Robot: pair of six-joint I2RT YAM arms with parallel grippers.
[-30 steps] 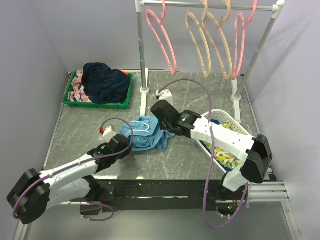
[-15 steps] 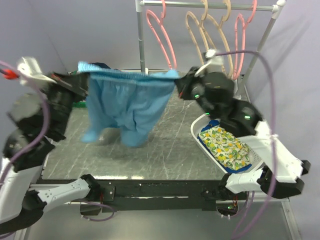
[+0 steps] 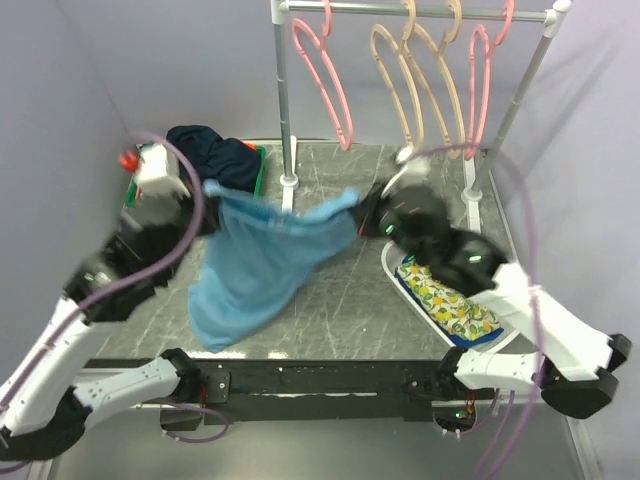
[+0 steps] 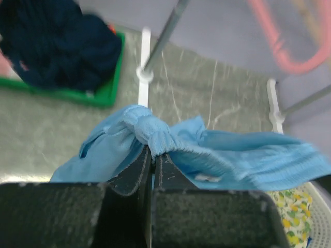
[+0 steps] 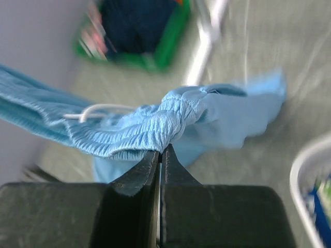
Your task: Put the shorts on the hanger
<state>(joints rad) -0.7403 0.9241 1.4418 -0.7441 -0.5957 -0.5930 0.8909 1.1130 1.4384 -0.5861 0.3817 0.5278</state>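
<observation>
Sky-blue soft shorts [image 3: 262, 255] up in the air, middle of the top view, over the grey table [image 3: 350, 300]. Waistband pulled long from left to right, a bit saggy in the middle. Legs hanging down and slanting to the lower left, bunched into one floppy end. Cannot tell if that low end touches the table. Left pincer [image 3: 205, 212] squeezed closed on the left end of the waistband, right pincer [image 3: 360, 215] squeezed closed on the right end. Pink hanger [image 3: 335, 90] up on the rail [image 3: 420, 12] at the top, hook up, well apart from the shorts. Tan hangers [image 3: 400, 90] beside it. Dark blue cloth [image 3: 215, 155] in a green tray [image 3: 250, 190] at the upper left. Lemon cloth [image 3: 450, 300] in a white basket [image 3: 392, 268] at the lower right.

Left wrist view: left pincer [image 4: 152, 155] pressed together on a crumpled lump of the shorts [image 4: 207, 150]. Ribbed waistband stretching off to the right edge. Blurry pink hanger [image 4: 289, 51] at the upper right.

Right wrist view: right pincer [image 5: 160, 152] closed on the puckered waistband of the shorts [image 5: 155, 121]. Band running off to the left edge, white drawstring [image 5: 95, 109] looped against it. Smooth blue cloth spreading to the right.
</observation>
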